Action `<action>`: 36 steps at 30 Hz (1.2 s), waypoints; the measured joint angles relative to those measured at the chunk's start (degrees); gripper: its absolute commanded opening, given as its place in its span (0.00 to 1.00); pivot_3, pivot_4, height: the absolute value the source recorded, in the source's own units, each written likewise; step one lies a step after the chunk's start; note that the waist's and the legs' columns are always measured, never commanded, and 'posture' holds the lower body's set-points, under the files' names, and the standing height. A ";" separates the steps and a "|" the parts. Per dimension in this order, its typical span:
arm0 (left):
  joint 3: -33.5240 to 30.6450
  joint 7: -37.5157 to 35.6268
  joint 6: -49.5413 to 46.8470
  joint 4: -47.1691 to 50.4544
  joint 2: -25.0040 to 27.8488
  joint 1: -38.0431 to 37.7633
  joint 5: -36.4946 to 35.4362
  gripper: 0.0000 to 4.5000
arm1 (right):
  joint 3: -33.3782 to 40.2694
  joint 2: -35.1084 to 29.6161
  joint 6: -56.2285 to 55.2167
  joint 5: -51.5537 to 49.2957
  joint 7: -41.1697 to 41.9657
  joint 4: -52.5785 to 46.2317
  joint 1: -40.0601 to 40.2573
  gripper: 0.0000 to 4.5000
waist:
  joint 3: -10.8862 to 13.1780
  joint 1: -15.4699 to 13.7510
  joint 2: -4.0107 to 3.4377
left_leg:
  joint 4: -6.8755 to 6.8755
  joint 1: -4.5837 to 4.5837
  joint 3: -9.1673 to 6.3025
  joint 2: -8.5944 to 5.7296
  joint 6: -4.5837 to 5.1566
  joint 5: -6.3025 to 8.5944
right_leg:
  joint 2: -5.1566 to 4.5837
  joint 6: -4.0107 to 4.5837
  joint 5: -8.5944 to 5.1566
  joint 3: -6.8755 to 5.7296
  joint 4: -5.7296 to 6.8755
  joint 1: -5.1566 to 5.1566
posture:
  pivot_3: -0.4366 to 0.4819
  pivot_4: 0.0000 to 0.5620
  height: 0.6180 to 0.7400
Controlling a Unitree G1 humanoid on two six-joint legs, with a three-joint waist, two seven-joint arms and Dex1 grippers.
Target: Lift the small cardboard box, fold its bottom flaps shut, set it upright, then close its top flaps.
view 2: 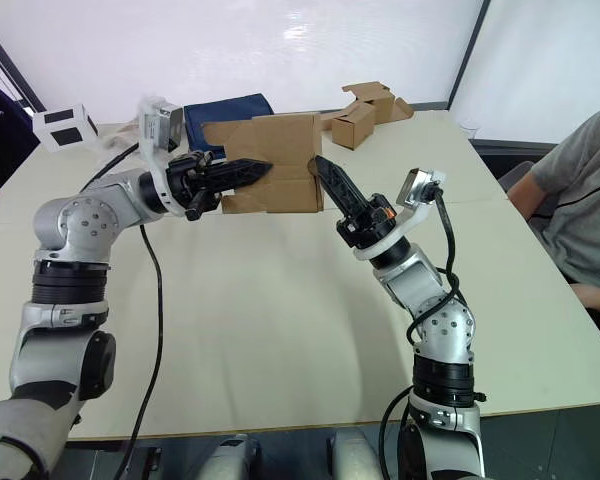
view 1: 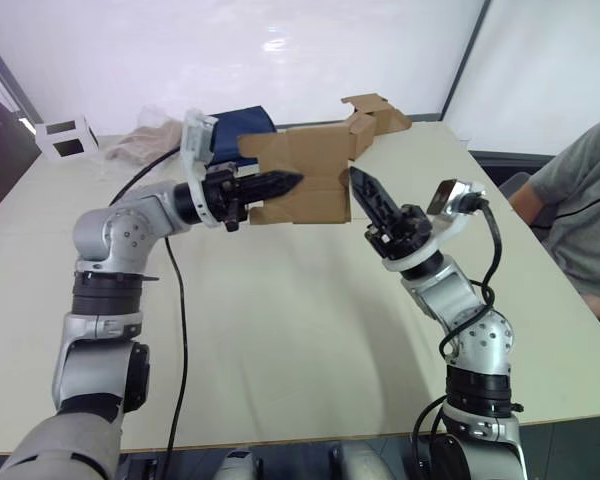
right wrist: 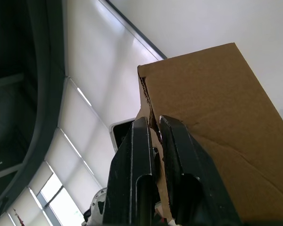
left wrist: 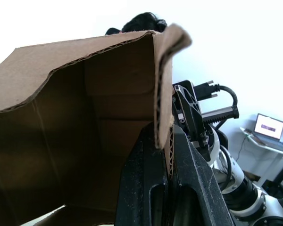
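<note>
The small cardboard box [view 1: 302, 178] is up in the air, clear of the table [view 1: 280, 330], hanging between my two pincers, and I judge we're in the lift stage with the bottom-flap folding about to start. My left gripper [view 1: 280, 184] has it by one side wall: in the left wrist view my fingers [left wrist: 146, 188] are pinched tight on a single corrugated panel edge, one finger inside the open cavity and one outside. My right gripper [view 1: 365, 190] comes at the opposite side, and in the right wrist view its fingers [right wrist: 132, 179] stand close together around the box's edge; they look clamped on the cardboard there, though how firm that bite is I can't say for sure. One flap [view 1: 265, 148] sticks up loose above my left fingers, so an end is plainly open. Next, as I read it, one pincer must hold the box steady while the other lets go and pushes the bottom flaps inward, and that wants a secure one-handed hold first. Pose: my left arm reaches across with the elbow bent and forearm nearly level; my right forearm rises steeply from below, fingers pointing up and toward the box. Beyond the box lie a second cardboard box [view 2: 365, 115] and a blue cloth [view 2: 225, 108]; a person [view 1: 580, 215] sits off to my right.
</note>
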State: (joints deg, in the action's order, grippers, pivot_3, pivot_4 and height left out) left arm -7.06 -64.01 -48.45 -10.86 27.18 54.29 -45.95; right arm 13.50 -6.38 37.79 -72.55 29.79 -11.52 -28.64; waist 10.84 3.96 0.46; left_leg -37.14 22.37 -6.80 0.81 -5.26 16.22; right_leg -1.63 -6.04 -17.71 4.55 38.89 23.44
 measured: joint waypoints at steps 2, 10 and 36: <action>-0.21 0.19 -0.02 0.00 -0.31 0.00 -0.35 0.00 | 0.41 -0.49 0.02 -0.35 -0.01 0.07 -0.01 0.08 | 0.00 -0.02 0.00 | 0.00 0.00 0.00 0.00 0.00 0.00 | -0.01 0.00 0.00 0.00 0.00 -0.01 | 0.48 0.27 1.00; -0.43 0.48 -0.01 0.02 -0.81 0.55 -0.79 0.00 | 4.02 -3.03 0.43 -2.52 -0.41 1.89 -0.03 0.08 | 0.00 0.03 0.00 | 0.00 0.00 0.00 0.00 0.01 0.01 | 0.01 0.00 0.00 0.00 0.00 0.00 | 0.48 0.27 1.00; -0.47 0.47 0.79 0.08 -1.62 0.89 -0.01 0.00 | -0.49 -2.56 0.58 2.65 -0.24 1.18 2.78 0.08 | 0.00 0.02 0.00 | 0.00 0.00 0.00 0.00 0.01 0.01 | 0.01 0.00 0.00 0.00 0.00 0.00 | 0.48 0.27 1.00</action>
State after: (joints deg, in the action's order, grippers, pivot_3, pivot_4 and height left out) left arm -7.53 -63.54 -47.66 -10.78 25.56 55.17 -45.96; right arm 13.01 -8.94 38.38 -69.90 29.54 -10.34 -25.86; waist 10.84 3.98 0.46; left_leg -37.14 22.37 -6.80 0.81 -5.25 16.23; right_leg -1.62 -6.05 -17.71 4.55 38.89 23.44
